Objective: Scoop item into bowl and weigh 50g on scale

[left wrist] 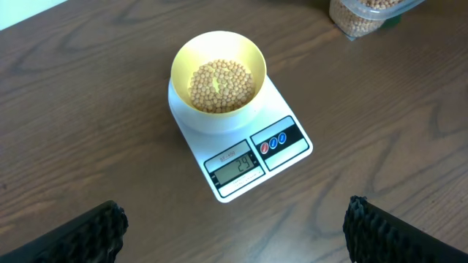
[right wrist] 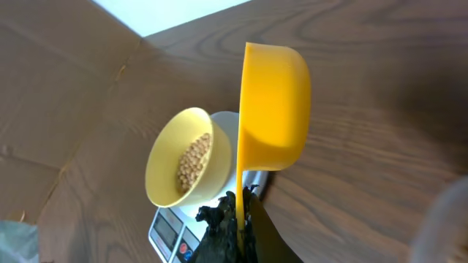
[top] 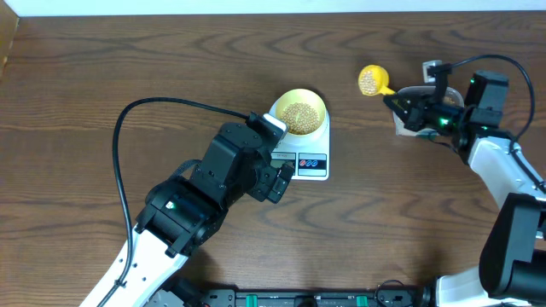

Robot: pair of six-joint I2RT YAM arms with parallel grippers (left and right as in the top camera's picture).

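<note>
The pale-yellow bowl (top: 299, 112) (left wrist: 218, 71) (right wrist: 181, 166) sits on the white scale (top: 312, 165) (left wrist: 292, 150) (right wrist: 167, 226) and holds a layer of tan beans (left wrist: 221, 86). The display (left wrist: 235, 166) reads 29. My left gripper (top: 276, 177) (left wrist: 234, 234) hangs open just in front of the scale, with nothing between its fingers (left wrist: 88, 234). My right gripper (top: 401, 106) (right wrist: 240, 219) is shut on the handle of the bright yellow scoop (top: 372, 81) (right wrist: 274, 109). The scoop carries beans and is held to the right of the bowl, apart from it.
A clear tub of beans (left wrist: 365, 14) (top: 405, 124) stands at the right, mostly hidden under my right arm in the overhead view. The left arm's black cable (top: 136, 115) loops over the left of the table. The table's far edge (top: 256, 15) runs along the top.
</note>
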